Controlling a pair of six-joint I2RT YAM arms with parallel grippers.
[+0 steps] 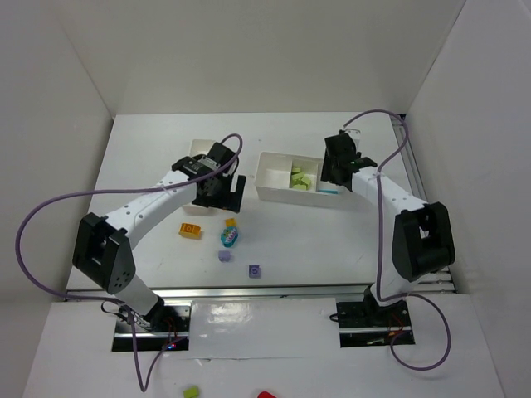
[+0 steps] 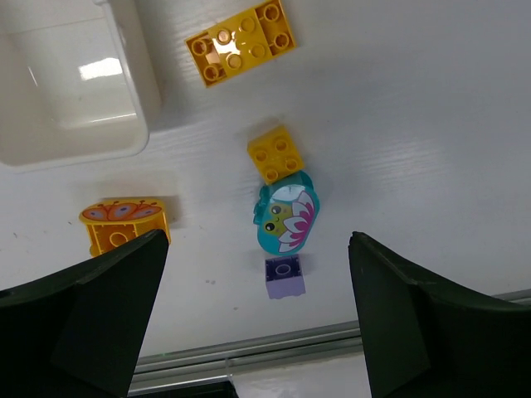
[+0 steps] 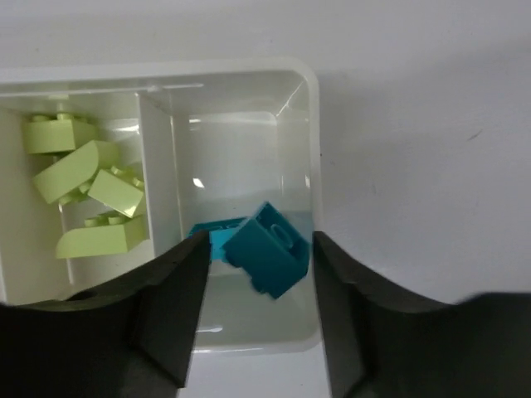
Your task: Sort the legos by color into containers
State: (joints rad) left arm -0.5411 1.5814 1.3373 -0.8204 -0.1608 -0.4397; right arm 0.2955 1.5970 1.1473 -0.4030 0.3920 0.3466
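Over the end compartment of the wider tray (image 3: 241, 73), the right end effector (image 3: 259, 240) holds its fingers apart, with a tilted teal brick (image 3: 267, 249) between them. Light green bricks (image 3: 83, 182) lie in the next compartment. The left end effector (image 2: 257, 245), spread wide, hovers over the tabletop (image 2: 415, 124), where yellow bricks (image 2: 275, 153), a teal frog piece (image 2: 286, 217) and a purple brick (image 2: 284, 276) lie near the narrower tray (image 2: 141, 99).

arms (image 1: 141, 203) white/black | cables (image 1: 380, 249) purple | left hand (image 2: 257, 240) black | right hand (image 3: 259, 249) black
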